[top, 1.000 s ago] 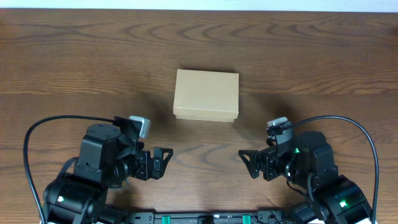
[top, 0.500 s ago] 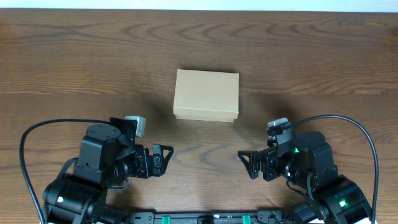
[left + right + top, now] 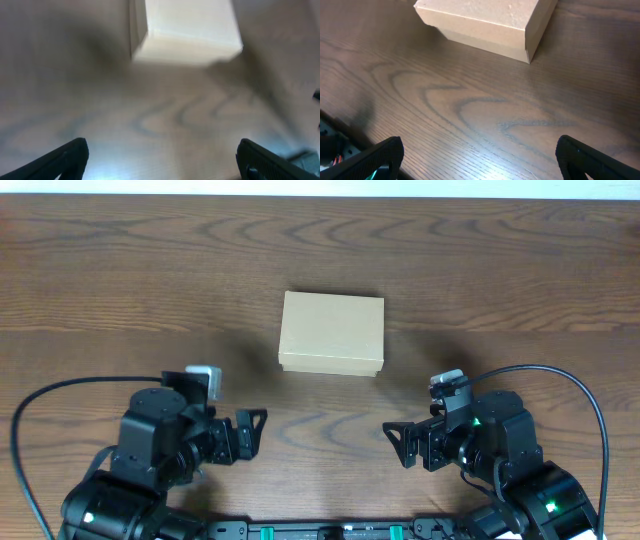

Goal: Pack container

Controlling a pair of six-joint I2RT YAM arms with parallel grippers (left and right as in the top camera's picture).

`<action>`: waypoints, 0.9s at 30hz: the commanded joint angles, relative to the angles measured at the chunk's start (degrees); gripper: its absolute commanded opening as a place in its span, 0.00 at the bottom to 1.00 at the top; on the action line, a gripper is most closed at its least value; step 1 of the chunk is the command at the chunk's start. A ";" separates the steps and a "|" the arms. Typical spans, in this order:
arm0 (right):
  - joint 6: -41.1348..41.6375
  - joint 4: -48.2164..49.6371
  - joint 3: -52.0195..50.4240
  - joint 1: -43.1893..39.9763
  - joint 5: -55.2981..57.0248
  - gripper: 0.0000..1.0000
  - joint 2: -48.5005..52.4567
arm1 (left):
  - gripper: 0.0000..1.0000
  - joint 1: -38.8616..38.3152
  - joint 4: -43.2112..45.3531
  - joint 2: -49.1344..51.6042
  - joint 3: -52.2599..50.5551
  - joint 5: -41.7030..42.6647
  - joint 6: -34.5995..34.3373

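The container (image 3: 332, 332) is a small tan cardboard box with its lid down, standing in the middle of the wooden table. It shows blurred at the top of the left wrist view (image 3: 186, 30) and clearly at the top of the right wrist view (image 3: 490, 22). My left gripper (image 3: 252, 430) is open and empty, near the front edge, left of and below the box. My right gripper (image 3: 398, 442) is open and empty, near the front edge, right of and below the box. Neither gripper touches the box.
The dark wooden table (image 3: 120, 280) stretches all round the box. Black cables loop from both arms at the front left (image 3: 60, 385) and front right (image 3: 585, 395). A white strip runs along the far edge.
My left arm has drawn back to the left and turned a little, which blurs its wrist view. The right arm and the box have not moved.
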 commanded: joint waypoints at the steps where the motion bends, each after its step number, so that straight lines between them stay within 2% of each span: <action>1: 0.72 -0.15 -0.22 0.59 0.17 0.99 -0.13 | 0.95 1.95 8.15 -4.44 -1.92 -3.15 3.52; 5: 0.72 -0.15 -0.22 0.59 0.17 0.99 -0.13 | 0.95 5.01 17.92 -13.27 -10.19 -1.66 7.26; 14: 0.72 -0.15 -0.22 0.59 0.17 0.99 -0.13 | 0.95 11.76 32.44 -28.41 -30.97 3.56 7.19; 27: 0.72 -0.15 -0.22 0.59 0.17 0.99 -0.13 | 0.95 12.63 35.78 -36.70 -44.48 -1.11 8.52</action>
